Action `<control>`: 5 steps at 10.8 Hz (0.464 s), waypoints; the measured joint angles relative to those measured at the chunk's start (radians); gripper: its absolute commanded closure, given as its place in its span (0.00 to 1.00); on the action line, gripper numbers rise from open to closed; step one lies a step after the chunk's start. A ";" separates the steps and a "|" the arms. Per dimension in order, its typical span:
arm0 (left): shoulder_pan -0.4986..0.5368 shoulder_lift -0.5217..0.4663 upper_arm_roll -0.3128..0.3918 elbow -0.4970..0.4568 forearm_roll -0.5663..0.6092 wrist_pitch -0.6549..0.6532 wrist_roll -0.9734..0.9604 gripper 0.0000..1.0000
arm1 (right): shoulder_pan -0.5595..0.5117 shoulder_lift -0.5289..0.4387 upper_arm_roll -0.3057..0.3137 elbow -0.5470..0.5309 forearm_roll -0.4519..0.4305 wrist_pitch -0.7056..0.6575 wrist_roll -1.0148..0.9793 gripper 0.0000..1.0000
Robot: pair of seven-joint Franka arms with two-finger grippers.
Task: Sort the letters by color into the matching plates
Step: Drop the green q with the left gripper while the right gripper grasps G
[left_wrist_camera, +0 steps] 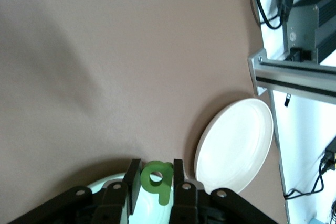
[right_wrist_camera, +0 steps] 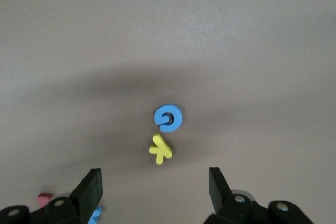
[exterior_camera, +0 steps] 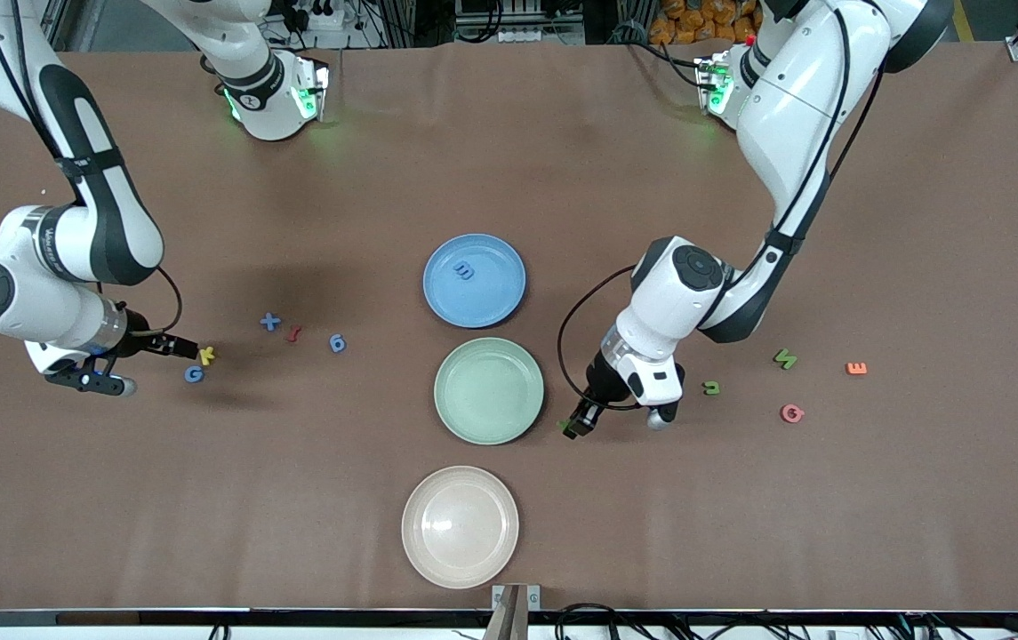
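Observation:
My left gripper (exterior_camera: 576,426) is shut on a green letter (left_wrist_camera: 157,180) and holds it at the rim of the mint green plate (exterior_camera: 489,391), at the side toward the left arm's end. That plate shows under the fingers in the left wrist view (left_wrist_camera: 149,211). My right gripper (exterior_camera: 188,348) is open and low over the table, next to a yellow letter (exterior_camera: 206,356) and a blue G (exterior_camera: 194,374). Both show ahead of its jaws in the right wrist view, the yellow letter (right_wrist_camera: 160,149) and the blue G (right_wrist_camera: 168,118). The blue plate (exterior_camera: 495,293) holds one blue letter (exterior_camera: 465,270). The cream plate (exterior_camera: 460,526) is empty.
A blue x (exterior_camera: 270,322), a red letter (exterior_camera: 293,334) and a blue 6 (exterior_camera: 337,343) lie between the right gripper and the plates. Toward the left arm's end lie a green n (exterior_camera: 711,388), a green N (exterior_camera: 785,358), an orange E (exterior_camera: 856,368) and a pink G (exterior_camera: 792,412).

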 measured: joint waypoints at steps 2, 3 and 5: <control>-0.028 0.005 0.000 -0.001 0.000 0.005 0.000 0.87 | -0.007 0.031 -0.005 -0.005 -0.002 0.064 -0.001 0.17; -0.043 0.008 0.000 -0.002 0.000 0.007 0.000 0.86 | -0.007 0.052 -0.010 -0.006 -0.002 0.095 -0.002 0.20; -0.066 0.010 0.002 -0.002 0.000 0.011 0.000 0.85 | -0.007 0.091 -0.018 -0.007 -0.003 0.142 -0.006 0.25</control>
